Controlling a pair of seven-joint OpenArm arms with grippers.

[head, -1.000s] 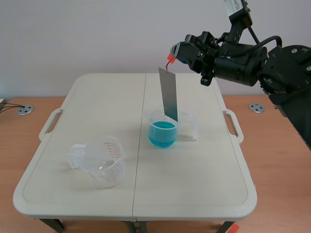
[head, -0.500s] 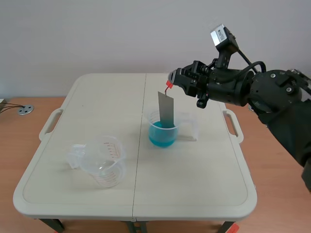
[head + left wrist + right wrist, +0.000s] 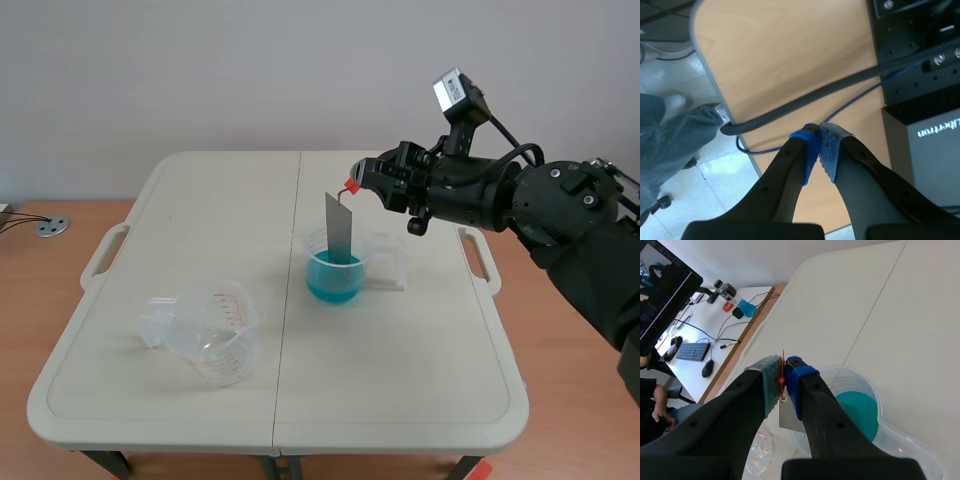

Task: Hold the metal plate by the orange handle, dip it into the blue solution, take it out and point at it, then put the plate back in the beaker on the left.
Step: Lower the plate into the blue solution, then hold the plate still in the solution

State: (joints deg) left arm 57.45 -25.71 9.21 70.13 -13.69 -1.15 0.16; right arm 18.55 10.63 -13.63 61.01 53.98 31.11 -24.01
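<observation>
A grey metal plate [image 3: 341, 228] hangs upright with its lower end down in the blue solution of a clear beaker [image 3: 338, 268] at the table's middle. My right gripper [image 3: 354, 184] is shut on the plate's orange handle [image 3: 351, 185], just above the beaker. In the right wrist view the orange handle [image 3: 782, 375] is pinched between the pads, with the plate [image 3: 788, 417] and the blue solution [image 3: 856, 414] beneath. An empty clear beaker [image 3: 210, 330] stands at the table's front left. My left gripper [image 3: 819, 150] is shut on nothing, off the table over a wooden desk top.
The white folding table [image 3: 200, 220] has handles at both sides. A cable [image 3: 840, 85] and black equipment [image 3: 925, 60] lie under the left gripper. A desk with a keyboard [image 3: 693, 351] shows past the table in the right wrist view.
My right arm has come down with the plate, lowering its end from above the beaker into the blue solution. In the last half second it barely moved.
</observation>
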